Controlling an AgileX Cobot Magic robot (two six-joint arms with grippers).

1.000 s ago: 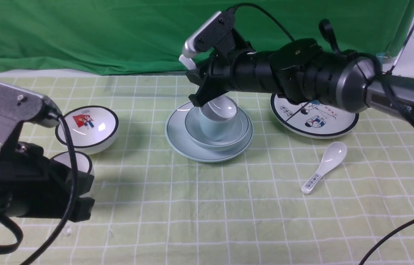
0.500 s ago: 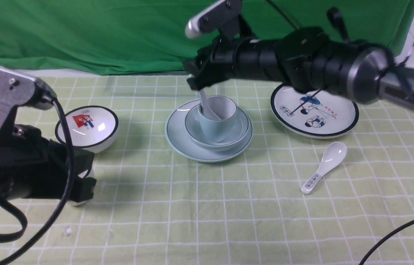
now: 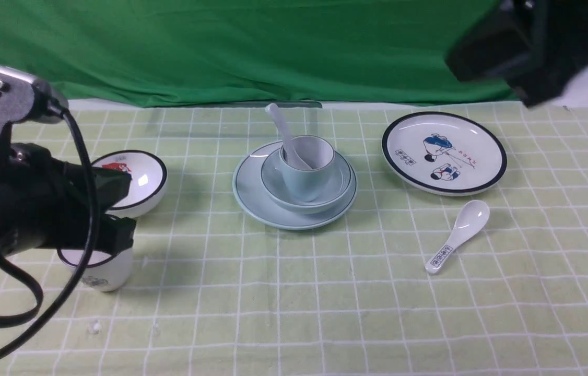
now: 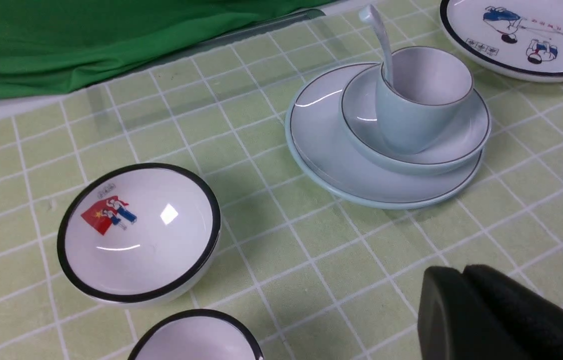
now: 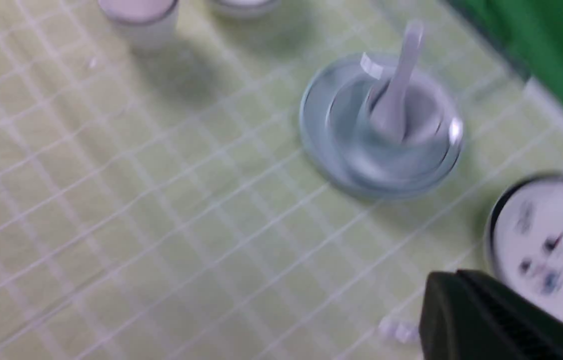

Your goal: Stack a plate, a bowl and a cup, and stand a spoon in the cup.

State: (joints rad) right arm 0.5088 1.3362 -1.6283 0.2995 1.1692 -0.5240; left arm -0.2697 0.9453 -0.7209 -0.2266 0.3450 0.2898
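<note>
Now my right arm (image 3: 526,49) has pulled away from the stack, where it hung a second ago, and is only a dark blur at the far right corner of the front view. The spoon (image 3: 279,121) it carried then is left standing in the cup (image 3: 302,183), bowl end down, handle leaning back toward the green backdrop (image 3: 221,47).

The cup sits in the bowl (image 3: 272,177) and the bowl on the plate (image 3: 249,189), all plain pale blue-green, mid-table on the checked cloth (image 3: 325,292). Thin dark rim lines show on the plate and bowl.

My left arm sits higher than before, and the black-rimmed cup (image 3: 108,274) shows under it. The left gripper (image 4: 461,274) has its jaws pressed together on nothing.

The right wrist view is smeared. I can still see the right gripper (image 5: 455,281) with its jaws clenched and empty, cut off at the frame corner.

The left arm covers part of the black-rimmed bowl (image 3: 145,180). The cartoon plate (image 3: 474,136) and printed spoon (image 3: 458,232) lie untouched on the right.
</note>
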